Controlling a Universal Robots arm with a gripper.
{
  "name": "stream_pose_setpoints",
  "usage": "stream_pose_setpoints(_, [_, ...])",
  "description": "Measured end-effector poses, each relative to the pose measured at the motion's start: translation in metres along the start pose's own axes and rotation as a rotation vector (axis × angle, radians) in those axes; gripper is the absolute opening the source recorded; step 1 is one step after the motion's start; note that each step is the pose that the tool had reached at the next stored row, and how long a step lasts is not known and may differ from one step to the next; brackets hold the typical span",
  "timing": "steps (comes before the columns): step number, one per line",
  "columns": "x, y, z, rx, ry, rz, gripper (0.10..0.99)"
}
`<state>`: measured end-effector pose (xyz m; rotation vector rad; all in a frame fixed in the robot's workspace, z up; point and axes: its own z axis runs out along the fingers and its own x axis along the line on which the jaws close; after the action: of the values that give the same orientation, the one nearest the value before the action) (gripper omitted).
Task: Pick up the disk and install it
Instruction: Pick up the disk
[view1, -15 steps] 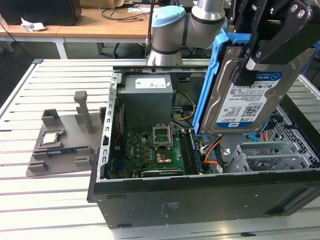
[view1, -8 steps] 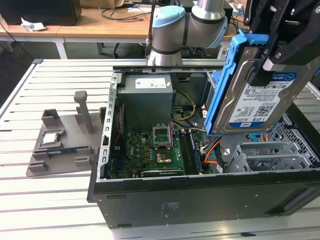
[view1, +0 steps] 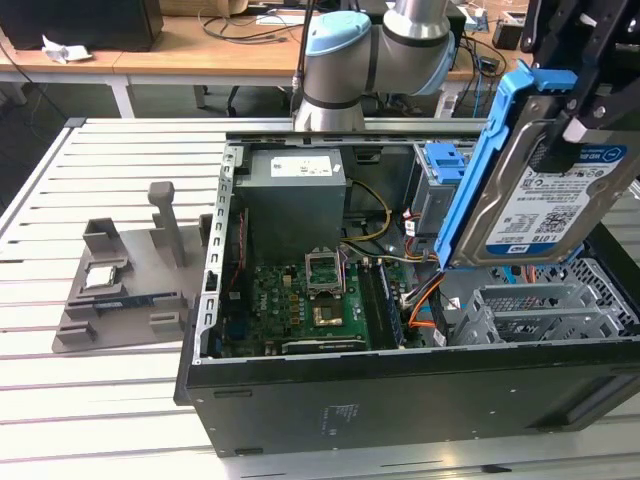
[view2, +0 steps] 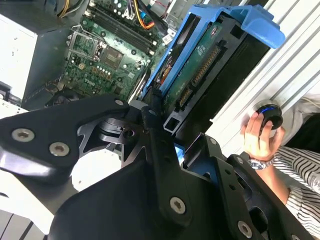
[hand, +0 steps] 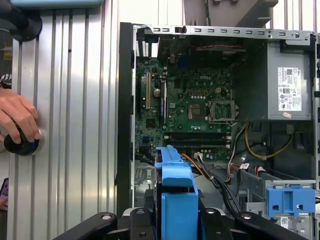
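Okay, at the exterior view's left a grey holder (view1: 150, 270) lies on the slatted table (view1: 100, 400), with a small square chip (view1: 100, 278) sitting in it. Next along, an open black computer case (view1: 400, 400) lies on its side. Inside it is a grey power supply box (view1: 295, 190), with the green circuit board (view1: 290, 310) in front of that and an empty socket (view1: 325, 270) in the middle of the board. The robot arm (view1: 340, 60) rises behind the case. Further right, a blue latch (view1: 447, 163) sits on top of a grey metal bay, and orange and black cables (view1: 425, 300) run below it. At the exterior view's right, the disk (view1: 545, 195) hangs in the air, label facing out, tilted with its blue frame (view1: 475, 180) along the edge. It is above the case's right end and over an empty metal cage (view1: 530, 315), touching neither. The black gripper (view1: 572, 125) has it from above, jaws clamped on the disk's two flat sides. In the first wrist view the blue frame's end (hand: 177, 200) sticks out between the black fingers (hand: 220, 222). In that view a person's hand (hand: 19, 117) rests on a dark round knob (hand: 20, 144) on the table beside the case. The second wrist view shows the hand (view2: 256, 135) too.
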<state>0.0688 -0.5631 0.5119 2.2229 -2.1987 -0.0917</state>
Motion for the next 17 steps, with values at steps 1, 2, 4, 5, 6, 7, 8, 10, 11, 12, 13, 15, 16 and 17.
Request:
stream_pose_setpoints(1, [0.0, -0.002, 0.0, 0.0, -0.0001, 0.0, 0.365])
stream_pose_setpoints(2, [0.0001, -0.0048, -0.0001, 0.0, 0.0, 0.0, 0.365])
stream_pose_setpoints(4, [0.0002, -0.0095, -0.0003, 0.0, 0.0, 0.0, 0.365])
stream_pose_setpoints(5, [0.0002, -0.0113, -0.0003, 0.0, 0.0, 0.0, 0.365])
stream_pose_setpoints(6, [0.0002, -0.0146, -0.0005, 0.0, 0.0, 0.0, 0.365])
stream_pose_setpoints(7, [0.0003, -0.017, -0.0005, 0.0, 0.0, 0.0, 0.365])
stream_pose_setpoints(8, [0.0003, -0.019, -0.0006, 0.0, 0.0, 0.0, 0.365])
stream_pose_setpoints(10, [0.0004, -0.025, -0.0008, 0.0, 0.0, 0.0, 0.365])
stream_pose_setpoints(11, [0.0004, -0.0268, -0.0008, 0.0, 0.0, 0.0, 0.365])
stream_pose_setpoints(12, [0.0005, -0.0285, -0.0009, 0.0, 0.0, 0.0, 0.365])
stream_pose_setpoints(13, [0.0005, -0.0308, -0.0009, 0.0, 0.0, 0.0, 0.365])
stream_pose_setpoints(15, [0.0006, -0.0353, -0.0011, -0.001, 0.0, 0.0, 0.365])
stream_pose_setpoints(16, [0.0007, -0.0374, -0.0011, -0.001, 0.0, 0.0, 0.365])
stream_pose_setpoints(17, [0.0008, -0.0391, -0.0012, -0.001, 0.0, 0.0, 0.365])
